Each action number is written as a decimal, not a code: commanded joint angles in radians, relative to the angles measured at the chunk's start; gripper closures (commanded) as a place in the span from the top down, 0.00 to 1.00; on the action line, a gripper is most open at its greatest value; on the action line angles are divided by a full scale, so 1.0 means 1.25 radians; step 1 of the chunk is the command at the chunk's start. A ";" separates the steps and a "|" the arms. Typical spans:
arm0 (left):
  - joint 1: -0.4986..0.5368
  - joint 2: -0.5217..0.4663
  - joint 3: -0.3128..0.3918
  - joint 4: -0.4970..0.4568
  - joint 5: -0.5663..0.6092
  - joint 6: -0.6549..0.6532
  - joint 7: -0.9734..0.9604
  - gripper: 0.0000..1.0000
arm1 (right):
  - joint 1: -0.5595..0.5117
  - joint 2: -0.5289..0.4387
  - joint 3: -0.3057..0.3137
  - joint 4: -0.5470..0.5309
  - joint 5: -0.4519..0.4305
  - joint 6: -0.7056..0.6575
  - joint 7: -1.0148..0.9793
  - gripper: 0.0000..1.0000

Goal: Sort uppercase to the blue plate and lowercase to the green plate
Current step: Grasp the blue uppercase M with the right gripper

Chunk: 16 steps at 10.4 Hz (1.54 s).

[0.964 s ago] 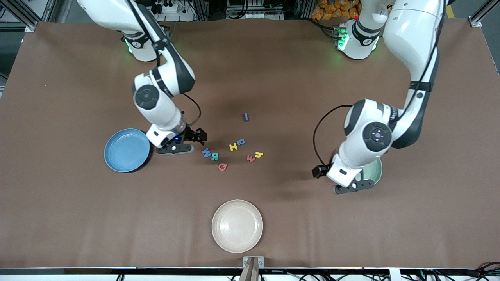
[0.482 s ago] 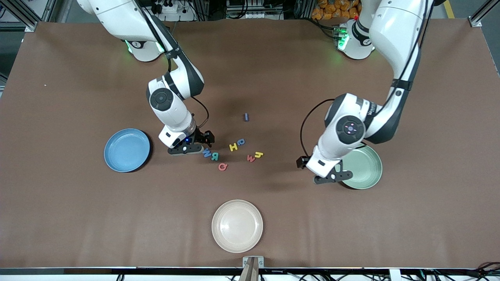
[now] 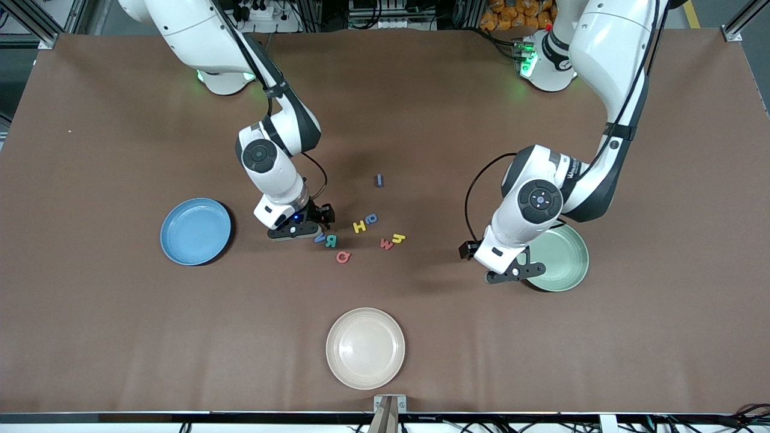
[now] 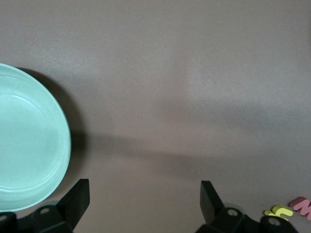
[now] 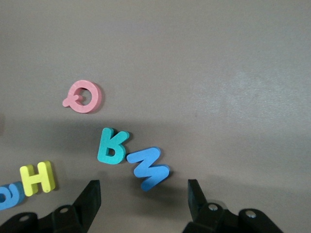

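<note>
Okay, so the right gripper (image 5: 142, 189) is down low over the blue W (image 5: 148, 167), fingers spread with a gap on each side, holding nothing. In the front view the blue plate (image 3: 195, 231) sits at about 9 o'clock from the letter pile.

The tricky bit looks like the teal R (image 5: 112, 145), which touches the W or nearly does. The right gripper should probably centre on the W so one finger doesn't land on the R and drag it along. A square pinch across the W's flat sides, then a straight lift, seems safest with thin foam.

The left gripper (image 4: 143, 194) waits wide open and empty over bare worktop, just beside the green plate (image 3: 565, 258) at 3 o'clock.

Containers:
- Blue plate: empty.
- Green plate: empty.
- Beige plate (image 3: 365, 347), at 6 o'clock: empty too.

All the letters are loose on the worktop. The red Q (image 3: 343, 257), yellow H (image 3: 359, 226), blue rounded letter (image 3: 372, 219), red m (image 3: 387, 243) and yellow h (image 3: 398, 239) lie in the cluster. The dark i piece (image 3: 379, 180) sits on its own at 12 o'clock. By the look of it, sorting has barely begun.
</note>
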 commanded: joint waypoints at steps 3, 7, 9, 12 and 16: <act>-0.001 0.003 0.000 -0.012 0.020 0.028 -0.016 1.00 | 0.028 0.026 -0.010 -0.010 -0.010 0.052 0.006 0.76; -0.001 0.003 0.000 -0.012 0.020 0.030 -0.016 1.00 | 0.028 0.035 -0.011 -0.010 -0.052 0.052 0.006 0.70; -0.002 0.003 0.000 -0.012 0.020 0.030 -0.016 1.00 | 0.026 0.036 -0.011 -0.010 -0.076 0.053 0.006 0.67; -0.001 0.004 0.000 -0.012 0.020 0.030 -0.016 1.00 | 0.028 0.046 -0.022 -0.010 -0.080 0.064 0.006 0.64; -0.002 0.003 0.000 -0.012 0.020 0.030 -0.016 1.00 | 0.028 0.046 -0.023 -0.010 -0.086 0.065 0.006 0.58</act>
